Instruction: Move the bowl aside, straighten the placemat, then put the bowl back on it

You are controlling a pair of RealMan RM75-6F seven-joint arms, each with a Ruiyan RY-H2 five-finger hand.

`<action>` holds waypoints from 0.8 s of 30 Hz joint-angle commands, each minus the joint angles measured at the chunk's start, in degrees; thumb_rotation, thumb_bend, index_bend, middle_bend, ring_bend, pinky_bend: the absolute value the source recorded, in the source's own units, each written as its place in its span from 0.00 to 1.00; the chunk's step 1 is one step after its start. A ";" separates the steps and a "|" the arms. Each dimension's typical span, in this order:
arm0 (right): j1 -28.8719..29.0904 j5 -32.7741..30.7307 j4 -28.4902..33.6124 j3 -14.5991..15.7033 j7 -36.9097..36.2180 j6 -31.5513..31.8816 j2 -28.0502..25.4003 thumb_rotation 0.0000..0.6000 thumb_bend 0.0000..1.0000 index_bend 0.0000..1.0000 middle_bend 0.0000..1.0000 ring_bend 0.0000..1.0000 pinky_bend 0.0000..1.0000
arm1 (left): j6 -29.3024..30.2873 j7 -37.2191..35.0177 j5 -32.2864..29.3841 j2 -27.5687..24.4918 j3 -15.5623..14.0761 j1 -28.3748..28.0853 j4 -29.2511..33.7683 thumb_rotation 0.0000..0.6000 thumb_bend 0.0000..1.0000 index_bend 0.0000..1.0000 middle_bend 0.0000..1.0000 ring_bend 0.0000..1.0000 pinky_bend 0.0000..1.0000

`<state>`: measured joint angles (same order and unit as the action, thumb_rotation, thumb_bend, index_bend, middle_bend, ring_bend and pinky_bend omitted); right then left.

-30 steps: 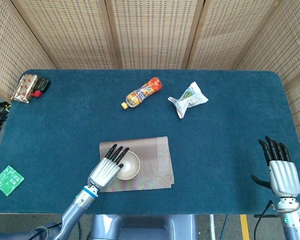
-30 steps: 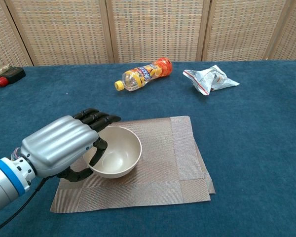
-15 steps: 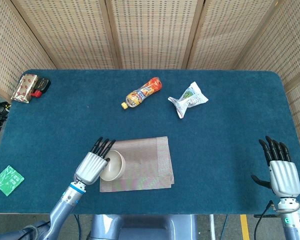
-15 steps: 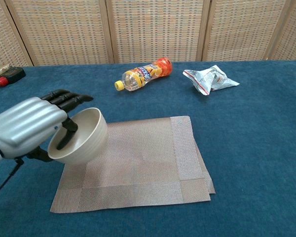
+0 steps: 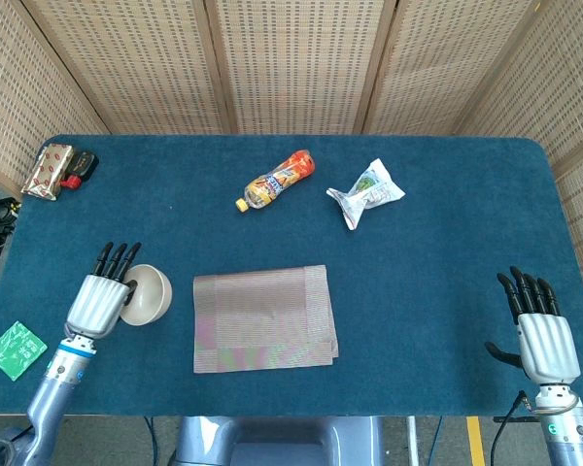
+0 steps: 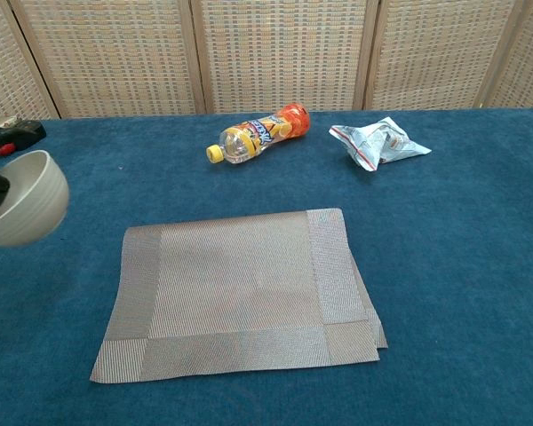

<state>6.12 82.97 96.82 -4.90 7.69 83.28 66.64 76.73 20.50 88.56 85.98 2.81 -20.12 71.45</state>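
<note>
Lab-like test setup: blue-felt table [image 5: 447, 243], wicker screens [image 5: 301, 58] behind.

My table [image 5: 447, 194] is covered in dark blue felt-like cloth, edge to edge. Woven rattan folding screen [image 5: 291, 58] stands behind it, panels in light wood frames, angled in at both sides. Grey floor with a yellow line [image 5: 473, 439] at my front edge. Even, flat lighting.
</note>
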 commanded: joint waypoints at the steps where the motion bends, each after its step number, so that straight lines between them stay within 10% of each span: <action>1: -0.02 0.12 0.04 0.07 0.19 0.07 0.07 1.00 0.16 0.00 0.00 0.00 0.00 | 0.84 -4.56 -1.45 -1.45 -0.78 2.09 -4.12 1.00 0.39 0.71 0.00 0.00 0.00; 24: -0.08 0.50 0.16 0.44 1.54 0.11 0.70 1.00 0.16 0.00 0.00 0.00 0.00 | -6.18 -18.58 -2.51 6.00 -5.15 5.12 -28.22 1.00 0.39 0.68 0.00 0.00 0.00</action>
<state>6.03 83.47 96.98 -4.45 9.24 83.40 67.34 70.83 1.99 85.93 91.70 -2.17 -14.98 43.55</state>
